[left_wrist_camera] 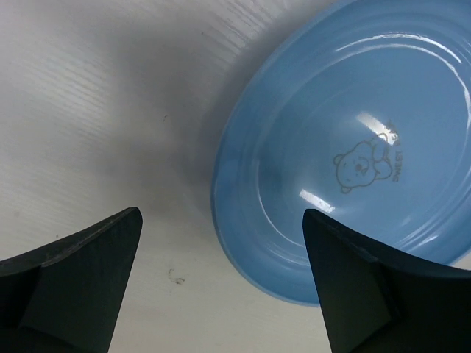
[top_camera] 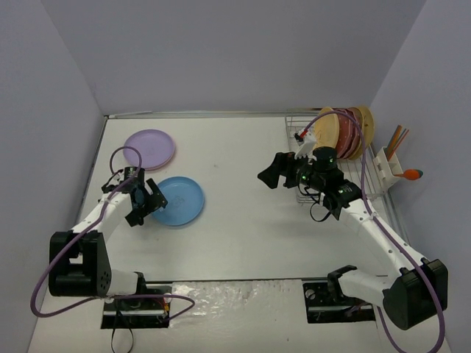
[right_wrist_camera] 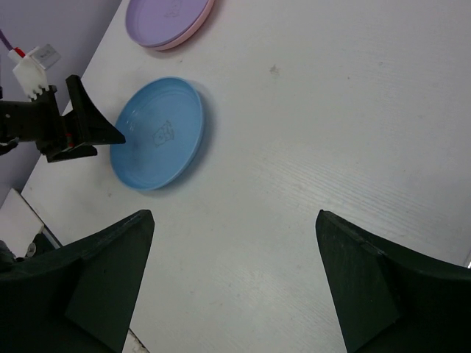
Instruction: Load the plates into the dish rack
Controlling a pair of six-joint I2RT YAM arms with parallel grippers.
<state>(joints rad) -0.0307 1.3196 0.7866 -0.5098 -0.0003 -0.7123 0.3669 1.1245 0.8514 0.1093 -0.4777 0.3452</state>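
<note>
A blue plate lies flat on the table left of centre; it also shows in the left wrist view and the right wrist view. A lilac plate lies behind it, stacked on a pink one. The silver dish rack at the right holds several upright plates, tan and orange. My left gripper is open at the blue plate's left rim, one finger over it. My right gripper is open and empty above the table, left of the rack.
A white utensil caddy with utensils hangs on the rack's right side. Grey walls enclose the table on three sides. Purple cables trail along both arms.
</note>
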